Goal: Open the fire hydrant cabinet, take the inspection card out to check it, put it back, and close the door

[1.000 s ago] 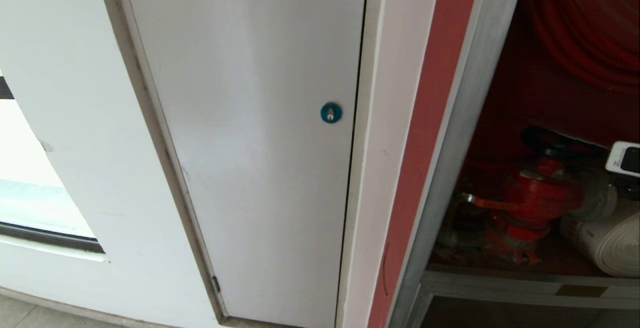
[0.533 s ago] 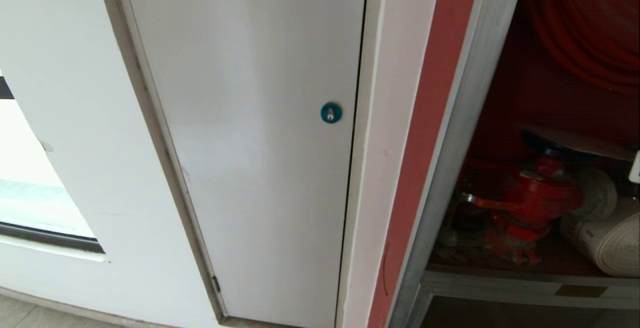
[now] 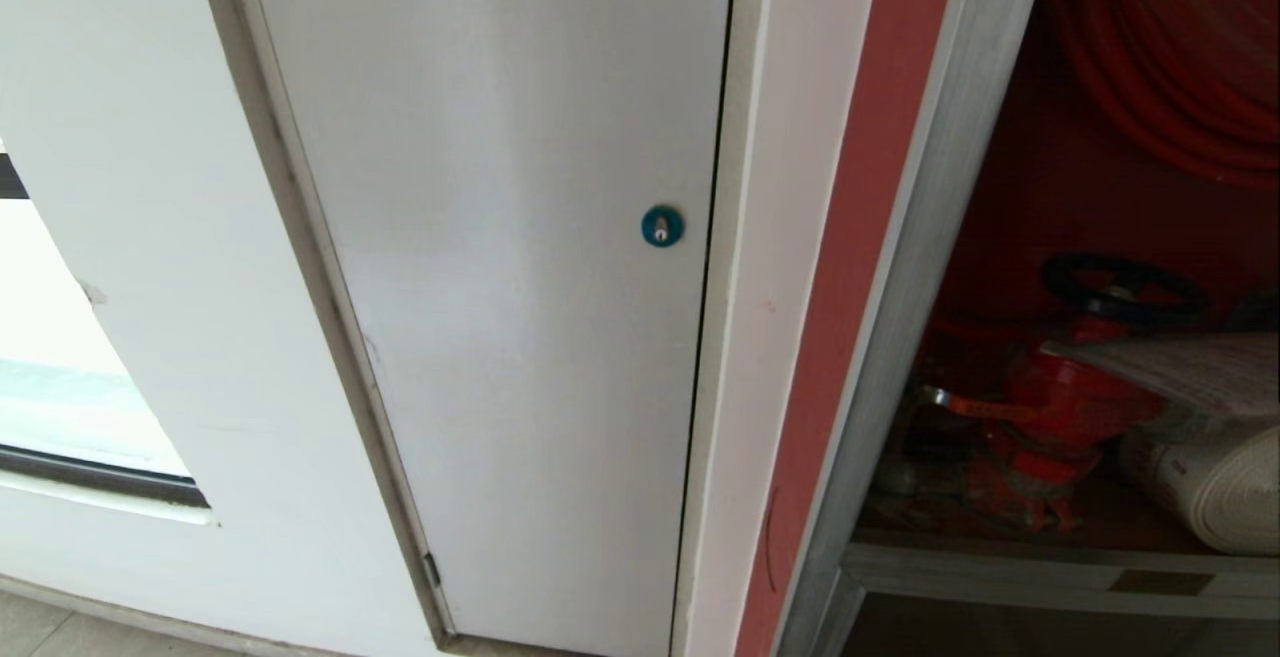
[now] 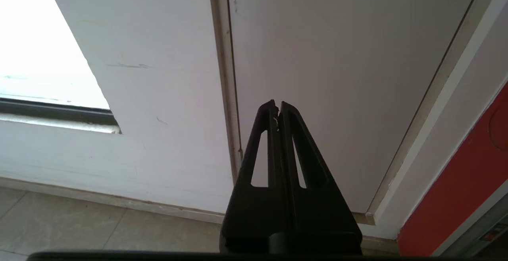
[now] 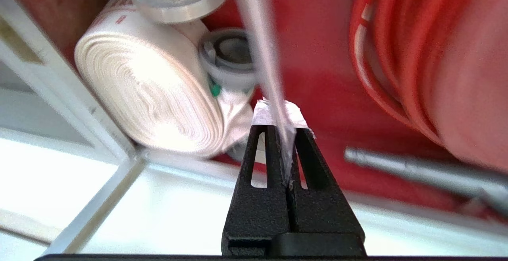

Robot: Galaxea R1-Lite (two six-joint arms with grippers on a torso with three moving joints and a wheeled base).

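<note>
The fire hydrant cabinet (image 3: 930, 237) stands open at the right of the head view, red inside, with a red hose coil (image 3: 1180, 57), a red valve (image 3: 1070, 397) and a white rolled hose (image 3: 1220, 487). The inspection card (image 3: 1190, 367), a white sheet of fine print, hangs nearly level in front of the valve. In the right wrist view my right gripper (image 5: 282, 128) is shut on the card (image 5: 262, 46), seen edge-on in front of the rolled hose (image 5: 147, 90). My left gripper (image 4: 278, 104) is shut and empty, parked low facing a white panel. The door is out of view.
A plain white panel (image 3: 500, 287) with a round blue lock (image 3: 661, 226) fills the middle, with a window opening (image 3: 60, 387) at the left. Floor tiles (image 4: 79, 225) lie below. A grey metal pipe (image 5: 416, 169) runs inside the cabinet.
The right wrist has left the head view's right edge. The card came into sight edge-on above the valve and now sits lower, showing its printed face.
</note>
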